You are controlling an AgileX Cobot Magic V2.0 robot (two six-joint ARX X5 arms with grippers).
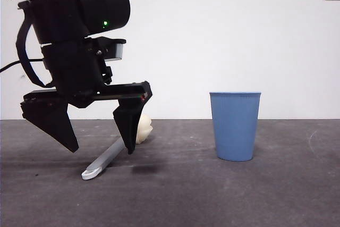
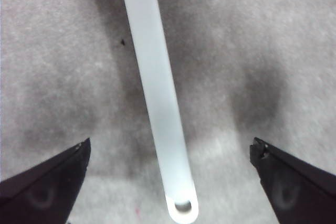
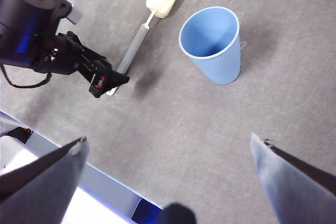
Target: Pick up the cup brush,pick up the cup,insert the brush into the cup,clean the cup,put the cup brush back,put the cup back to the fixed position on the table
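Grey-handled cup brush (image 1: 109, 158) w/ cream sponge head lies flat on table (image 1: 180, 195), lower left of frame. I've got left gripper (image 1: 98, 147) jaws wide, straddling handle for pickup. Blue ribbed plastic cup (image 1: 235, 125) upright, centre-right. Right gripper (image 3: 168, 145) wide, waiting.

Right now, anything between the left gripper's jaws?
Yes: the cup brush handle runs down the middle between the open jaws of the left gripper, touching neither, over bare table. Left wrist view shows it.
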